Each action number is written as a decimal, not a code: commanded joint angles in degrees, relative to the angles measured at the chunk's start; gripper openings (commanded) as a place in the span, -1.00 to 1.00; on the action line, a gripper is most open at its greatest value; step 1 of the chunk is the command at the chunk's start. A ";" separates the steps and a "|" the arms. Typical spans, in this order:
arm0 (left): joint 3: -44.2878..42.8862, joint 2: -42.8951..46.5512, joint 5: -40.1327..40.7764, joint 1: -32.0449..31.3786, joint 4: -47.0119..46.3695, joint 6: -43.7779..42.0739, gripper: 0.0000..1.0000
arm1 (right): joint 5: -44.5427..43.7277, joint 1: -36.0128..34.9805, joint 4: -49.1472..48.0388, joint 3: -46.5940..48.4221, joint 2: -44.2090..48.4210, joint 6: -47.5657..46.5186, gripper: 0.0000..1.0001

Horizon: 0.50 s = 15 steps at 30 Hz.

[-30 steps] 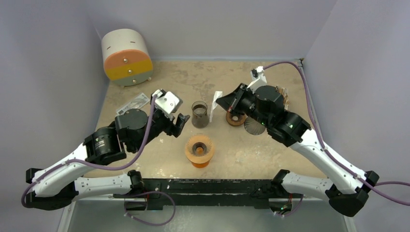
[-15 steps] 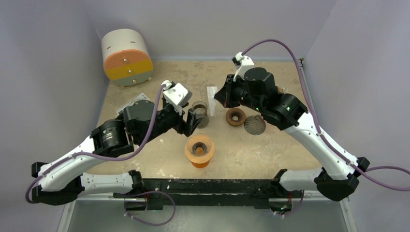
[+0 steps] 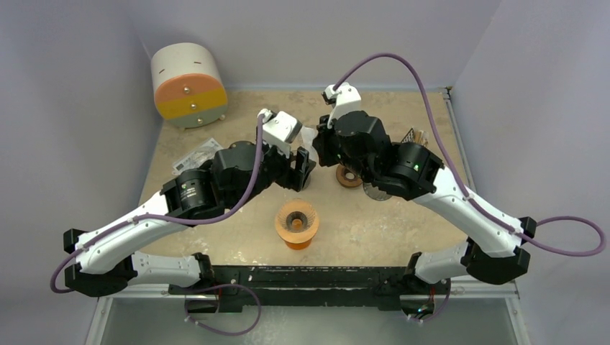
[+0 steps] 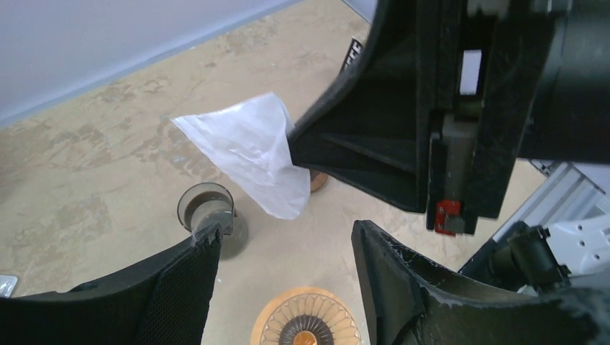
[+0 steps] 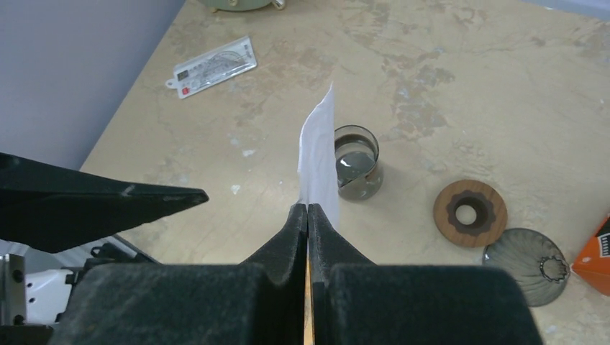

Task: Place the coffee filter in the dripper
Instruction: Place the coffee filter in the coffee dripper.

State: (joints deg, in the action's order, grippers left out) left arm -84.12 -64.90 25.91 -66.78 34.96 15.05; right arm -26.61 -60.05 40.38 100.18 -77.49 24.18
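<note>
Your left gripper [image 4: 286, 233] hangs spread and empty near the orange ribbed plastic dripper [image 3: 297, 224]; just right of it, your right gripper [image 5: 308, 212] pinches the white folded paper coffee filter [image 4: 252, 154] above the table

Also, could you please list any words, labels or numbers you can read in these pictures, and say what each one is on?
The flat packet: printed lines and a red mark, too small to read.
The orange box: white marks, cut off by the picture edge and blurred, unreadable.
The paper filter: blank, no print.
So there is no text that can be quoted.
</note>
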 commanded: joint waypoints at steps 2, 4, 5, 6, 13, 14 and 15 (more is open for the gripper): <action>-1.07 1.18 6.14 -0.17 -4.07 1.85 0.29 | -7.94 -2.33 -0.68 2.33 -0.38 -1.34 -1.00; -0.84 1.03 7.15 -0.19 -4.36 1.70 0.29 | -8.14 -2.88 -0.82 2.51 -0.38 -1.18 -1.00; -0.77 0.87 7.22 -0.19 -4.70 1.58 0.29 | -8.16 -3.14 -0.91 2.56 -0.38 -1.09 -1.00; -0.71 0.65 7.19 -0.18 -4.99 1.43 0.29 | -8.17 -3.34 -0.92 2.57 -0.38 -0.89 -1.00; -0.77 -0.87 7.22 -0.19 -6.22 1.30 0.28 | -7.94 -4.57 -1.93 2.10 0.25 0.21 -1.00; -0.64 -1.04 7.30 -0.14 -6.37 1.30 0.28 | -7.84 -4.73 -2.23 1.89 0.38 0.20 -1.00; -0.61 -1.24 7.56 -0.18 -6.39 1.37 0.28 | -7.77 -4.88 -2.36 1.82 0.55 0.31 -1.00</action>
State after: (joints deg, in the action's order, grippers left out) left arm -84.12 -65.58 32.21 -66.78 31.77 15.88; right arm -32.71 -64.14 40.18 100.38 -78.35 23.97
